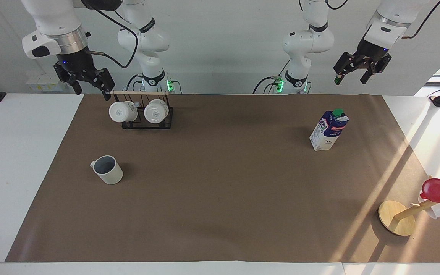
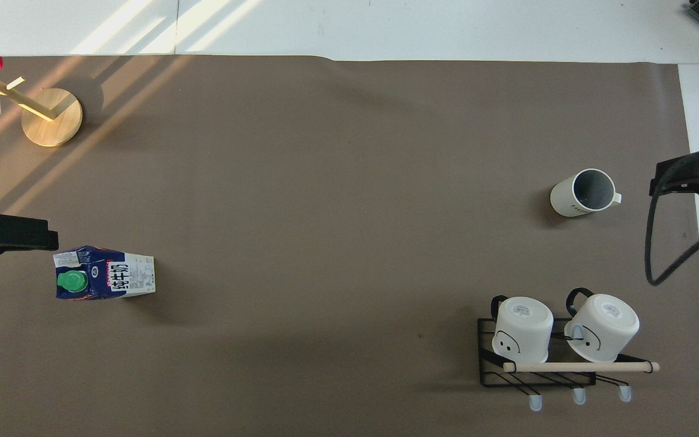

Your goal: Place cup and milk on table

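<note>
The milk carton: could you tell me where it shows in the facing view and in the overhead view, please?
Facing view: the milk carton stands upright on the mat, right of centre, upper half.
Overhead view: the carton is at the left, below mid-height, green cap up.
Shared landmark: the wooden stand, farther from the robots at the same end.
</note>
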You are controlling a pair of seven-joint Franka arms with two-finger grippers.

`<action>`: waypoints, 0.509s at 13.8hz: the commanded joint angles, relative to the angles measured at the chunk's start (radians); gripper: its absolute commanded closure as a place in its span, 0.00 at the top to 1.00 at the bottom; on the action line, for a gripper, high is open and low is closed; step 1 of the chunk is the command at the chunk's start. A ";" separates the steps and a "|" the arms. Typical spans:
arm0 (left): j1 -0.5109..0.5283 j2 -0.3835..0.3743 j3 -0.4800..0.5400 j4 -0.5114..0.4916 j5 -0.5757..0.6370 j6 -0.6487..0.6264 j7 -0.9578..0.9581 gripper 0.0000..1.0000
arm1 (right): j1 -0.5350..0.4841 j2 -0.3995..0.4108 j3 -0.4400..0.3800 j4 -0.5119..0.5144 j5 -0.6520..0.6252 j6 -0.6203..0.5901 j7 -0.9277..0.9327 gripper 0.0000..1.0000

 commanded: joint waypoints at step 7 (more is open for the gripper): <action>0.003 0.005 -0.003 -0.089 -0.002 0.077 -0.001 1.00 | -0.046 0.003 -0.001 -0.264 0.021 0.307 -0.146 1.00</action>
